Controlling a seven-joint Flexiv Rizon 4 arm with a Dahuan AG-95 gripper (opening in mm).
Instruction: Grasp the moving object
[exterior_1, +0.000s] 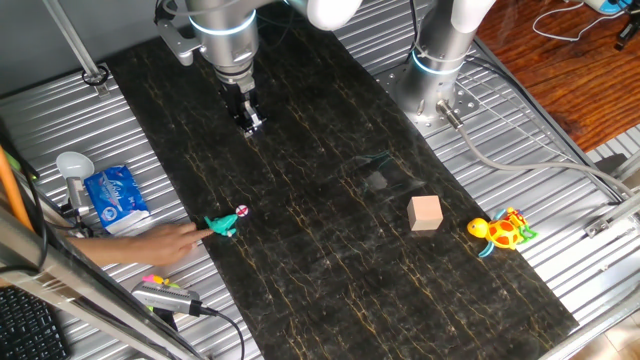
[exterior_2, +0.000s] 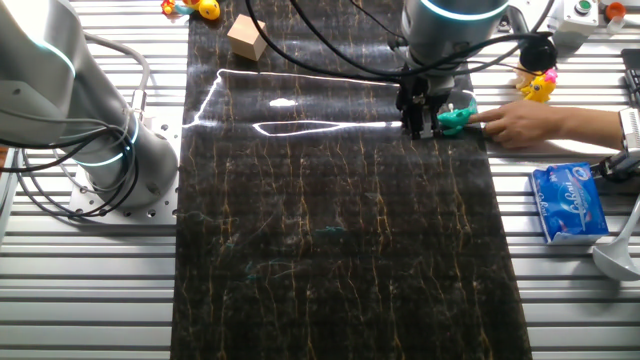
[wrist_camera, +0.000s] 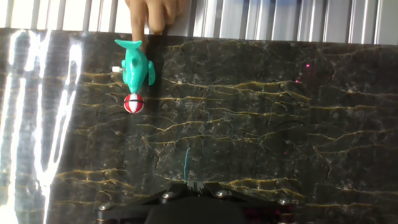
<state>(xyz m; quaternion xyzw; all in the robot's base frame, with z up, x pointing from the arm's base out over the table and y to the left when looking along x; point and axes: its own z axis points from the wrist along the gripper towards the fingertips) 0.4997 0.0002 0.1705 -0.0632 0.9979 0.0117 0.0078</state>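
The moving object is a tiny teal toy figure (exterior_1: 226, 222) with a pink-and-white ball end, lying on the dark marbled mat (exterior_1: 330, 260). A person's fingertip (exterior_1: 190, 238) touches its tail. It also shows in the other fixed view (exterior_2: 456, 121) and in the hand view (wrist_camera: 137, 67), upper left of centre. My gripper (exterior_1: 250, 124) hangs above the mat, well away from the toy, with its jaws together and nothing between them. In the other fixed view the gripper (exterior_2: 420, 126) overlaps the toy's left side. Only the finger bases (wrist_camera: 193, 186) show in the hand view.
A tan wooden cube (exterior_1: 426, 213) and a yellow-orange turtle toy (exterior_1: 503, 232) sit at the mat's right side. A blue packet (exterior_1: 115, 195) and a person's hand lie on the slatted table at left. My own base (exterior_1: 435, 75) stands at the back.
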